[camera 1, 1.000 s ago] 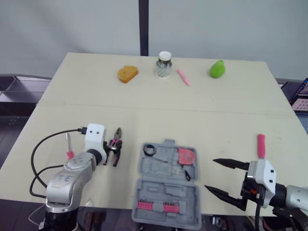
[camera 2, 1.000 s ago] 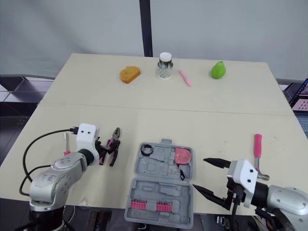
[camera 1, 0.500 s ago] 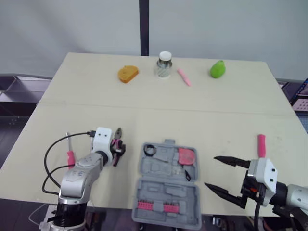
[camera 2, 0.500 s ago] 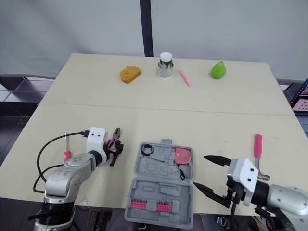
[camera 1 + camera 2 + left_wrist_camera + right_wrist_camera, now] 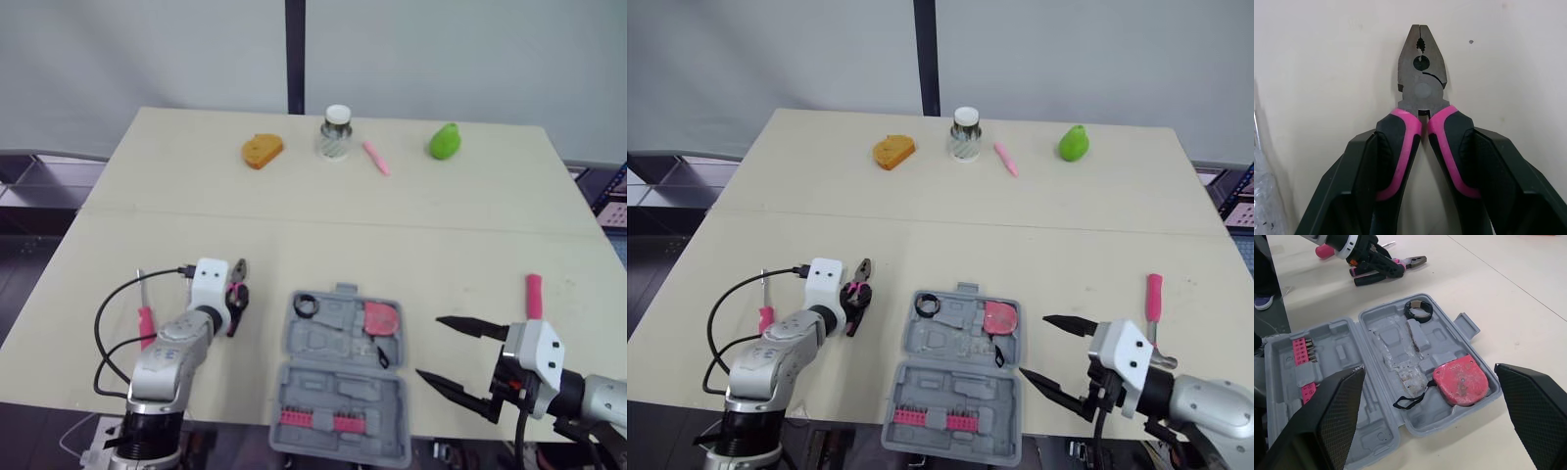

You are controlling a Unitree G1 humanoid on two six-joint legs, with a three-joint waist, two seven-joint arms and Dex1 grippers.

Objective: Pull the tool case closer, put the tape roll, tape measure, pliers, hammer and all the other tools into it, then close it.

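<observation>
Plain table [image 5: 294, 196] and grey partitions [image 5: 147, 49] suggest a lab.

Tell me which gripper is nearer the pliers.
Left. The left gripper grips the pliers by their handles; the right gripper hangs open on the other side of the tool case, well away from them.

No writing, number, brand or sign can be read on anything here. The round pink tape measure [image 5: 1459, 381], lying in the open grey plastic tool case [image 5: 1371, 406], has faint marks on its face, but they are too small to make out. The steel head of the black-and-pink-handled pliers [image 5: 1422, 83] carries no legible stamp. The white-capped glass jar [image 5: 335, 132] on the far side of the pale tabletop [image 5: 441, 225] is too small to tell whether it bears a label.
</observation>
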